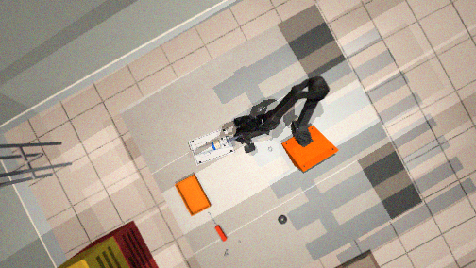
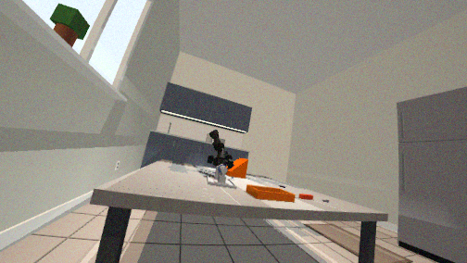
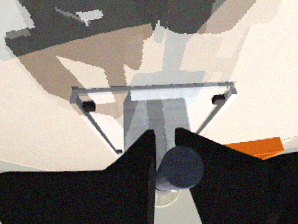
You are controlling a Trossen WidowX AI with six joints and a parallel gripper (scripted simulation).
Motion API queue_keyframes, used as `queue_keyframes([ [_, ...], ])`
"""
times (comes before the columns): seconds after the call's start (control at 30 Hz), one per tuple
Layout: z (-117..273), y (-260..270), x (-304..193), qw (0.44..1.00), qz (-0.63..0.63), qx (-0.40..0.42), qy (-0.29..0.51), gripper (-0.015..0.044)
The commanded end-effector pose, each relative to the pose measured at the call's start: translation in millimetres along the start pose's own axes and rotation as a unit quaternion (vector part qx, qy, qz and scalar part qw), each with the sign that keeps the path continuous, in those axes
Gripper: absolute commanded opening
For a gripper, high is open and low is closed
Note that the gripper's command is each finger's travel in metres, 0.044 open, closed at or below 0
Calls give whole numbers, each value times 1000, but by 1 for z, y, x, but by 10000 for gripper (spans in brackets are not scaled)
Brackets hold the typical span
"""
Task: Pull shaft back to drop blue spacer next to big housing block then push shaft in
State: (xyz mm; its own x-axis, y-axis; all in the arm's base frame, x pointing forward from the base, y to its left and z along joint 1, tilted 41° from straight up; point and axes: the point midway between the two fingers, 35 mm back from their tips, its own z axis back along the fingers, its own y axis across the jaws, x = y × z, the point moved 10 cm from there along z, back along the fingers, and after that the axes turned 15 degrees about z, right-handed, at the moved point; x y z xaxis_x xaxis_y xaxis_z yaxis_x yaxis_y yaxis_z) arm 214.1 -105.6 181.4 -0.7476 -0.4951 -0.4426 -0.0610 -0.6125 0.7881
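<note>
The white base plate carries the grey housing block, seen from above in the wrist view. The shaft shows its round dark blue end toward the wrist camera. My gripper is shut on the shaft, whose end sits between the black fingers. A small blue band, seemingly a spacer, shows over the plate in the top view; whether it is on the shaft or on the table I cannot tell. Other spacers are too small or hidden by the fingers. In the exterior view the assembly is tiny.
An orange tray lies beside the plate. A larger orange block stands near the arm's base. A red-handled tool and a dark ring lie farther off on the table.
</note>
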Motion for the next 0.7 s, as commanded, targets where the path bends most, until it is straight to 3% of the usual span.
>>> queue_keyframes([
  [0.0,1,0,1,1000,2,0,0,0],
  [0.67,2,-1,2,1000,2,-1,0,0],
])
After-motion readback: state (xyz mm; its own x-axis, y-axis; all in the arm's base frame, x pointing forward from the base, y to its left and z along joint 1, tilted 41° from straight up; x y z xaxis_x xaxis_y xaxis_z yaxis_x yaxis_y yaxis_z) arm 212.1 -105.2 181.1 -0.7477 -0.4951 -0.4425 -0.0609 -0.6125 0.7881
